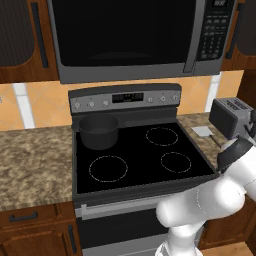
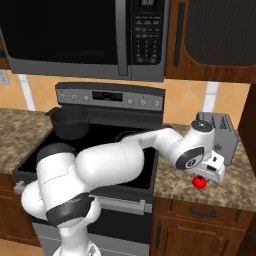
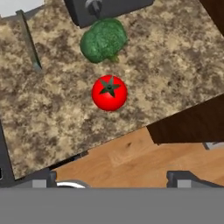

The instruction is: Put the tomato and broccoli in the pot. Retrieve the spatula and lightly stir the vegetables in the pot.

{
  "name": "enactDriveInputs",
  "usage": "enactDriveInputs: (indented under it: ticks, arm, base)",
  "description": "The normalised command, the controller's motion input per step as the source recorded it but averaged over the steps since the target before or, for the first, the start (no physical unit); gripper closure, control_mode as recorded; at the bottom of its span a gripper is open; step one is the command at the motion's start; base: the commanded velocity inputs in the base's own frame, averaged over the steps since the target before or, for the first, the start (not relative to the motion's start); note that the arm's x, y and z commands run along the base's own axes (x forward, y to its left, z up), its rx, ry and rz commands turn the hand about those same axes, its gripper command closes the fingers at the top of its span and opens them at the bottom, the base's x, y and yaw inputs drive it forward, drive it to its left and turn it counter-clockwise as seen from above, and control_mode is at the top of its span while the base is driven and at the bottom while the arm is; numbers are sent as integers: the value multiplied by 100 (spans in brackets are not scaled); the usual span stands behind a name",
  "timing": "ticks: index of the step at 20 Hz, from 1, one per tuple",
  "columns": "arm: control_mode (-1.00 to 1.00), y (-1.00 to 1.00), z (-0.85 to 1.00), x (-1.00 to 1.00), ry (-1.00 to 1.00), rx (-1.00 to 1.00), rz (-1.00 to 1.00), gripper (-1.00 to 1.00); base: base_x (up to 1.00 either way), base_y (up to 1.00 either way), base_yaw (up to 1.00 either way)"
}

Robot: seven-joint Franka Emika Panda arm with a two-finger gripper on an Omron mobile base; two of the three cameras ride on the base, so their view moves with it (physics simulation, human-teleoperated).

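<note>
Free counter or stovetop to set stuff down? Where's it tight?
Free: three bare burners beside the pot, and the granite counter left of the stove. Crowded: right counter, where the tomato and broccoli sit close together near the toaster, under the open fingers.

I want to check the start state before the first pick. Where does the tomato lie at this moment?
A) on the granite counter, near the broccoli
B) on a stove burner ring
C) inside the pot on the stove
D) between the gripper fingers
A: the hand view shows the tomato on the speckled counter, close to the broccoli but apart from it.
</note>
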Motion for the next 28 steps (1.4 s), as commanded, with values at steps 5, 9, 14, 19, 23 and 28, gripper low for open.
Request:
enactDriveInputs:
  ticks: [5, 9, 14, 19, 23, 28]
  arm:
    - [-100, -5, -34, 34, 9, 0, 0, -100]
    - [-100, -1, -29, 31, 5, 0, 0, -100]
    - [-100, -10, -35, 29, 3, 0, 0, -100]
    - [-100, -22, -32, 20, 2, 0, 0, -100]
    - [-100, -37, -22, 17, 0, 0, 0, -100]
    - [-100, -41, -8, 23, 0, 1, 0, -100]
  base:
    - [0, 0, 0]
    - [0, 0, 0]
    - [0, 0, 0]
    - [0, 0, 0]
    - [0, 0, 0]
    - [0, 0, 0]
